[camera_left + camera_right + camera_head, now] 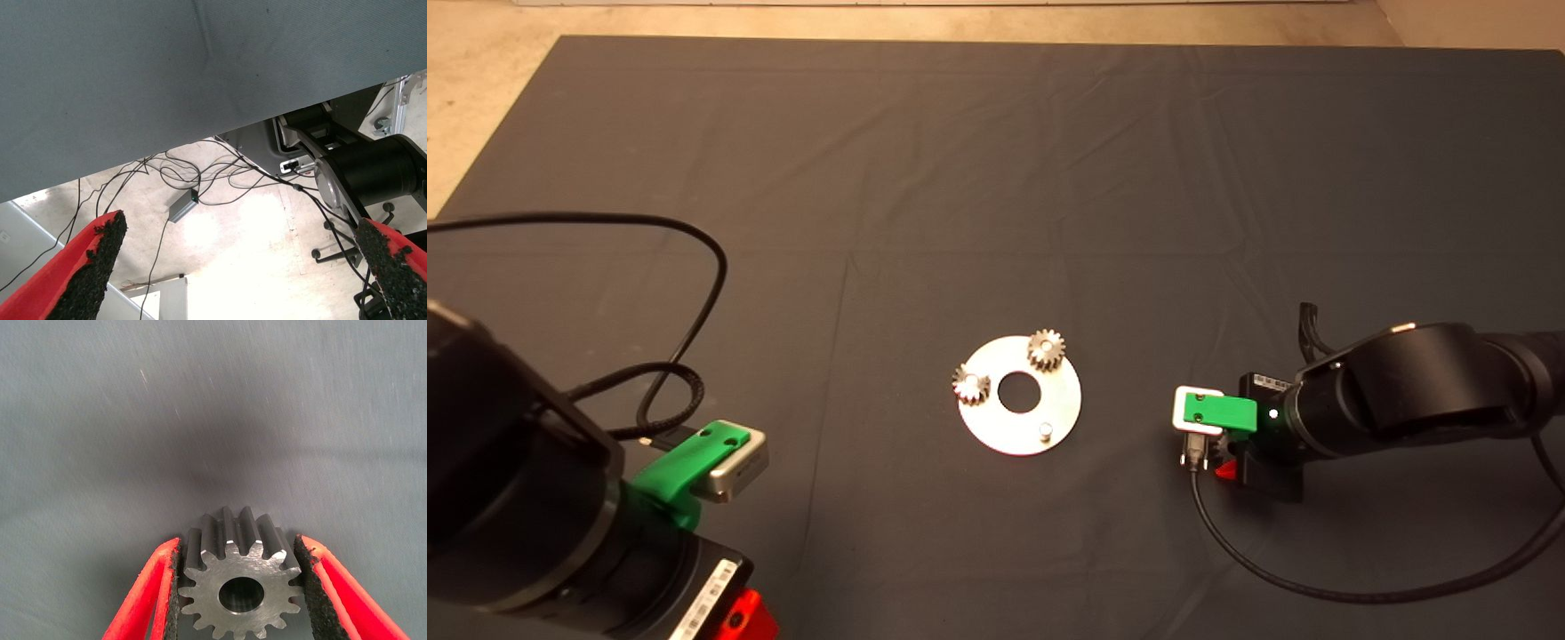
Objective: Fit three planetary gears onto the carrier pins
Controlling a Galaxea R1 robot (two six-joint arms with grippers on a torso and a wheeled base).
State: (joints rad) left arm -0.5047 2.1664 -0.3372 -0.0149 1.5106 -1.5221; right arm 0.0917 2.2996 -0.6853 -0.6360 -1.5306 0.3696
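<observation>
Planetary gears: two seated on carrier pins of the disc [1063, 391] at mat [996, 178] centre, far gear [1047, 348] and left gear [971, 384], third pin [1045, 431] bare at near right rim. Third gear [240, 587] pinched flat between pads of right gripper [1209, 462], fingers [157, 593] closed onto its teeth, well to the right of the disc; left gripper [240, 267] parked at lower left, fingers wide apart, holding nothing. Step judged: carry of last gear; next calls for moving left over bare pin, lining bore with pin, lowering straight, then releasing.
</observation>
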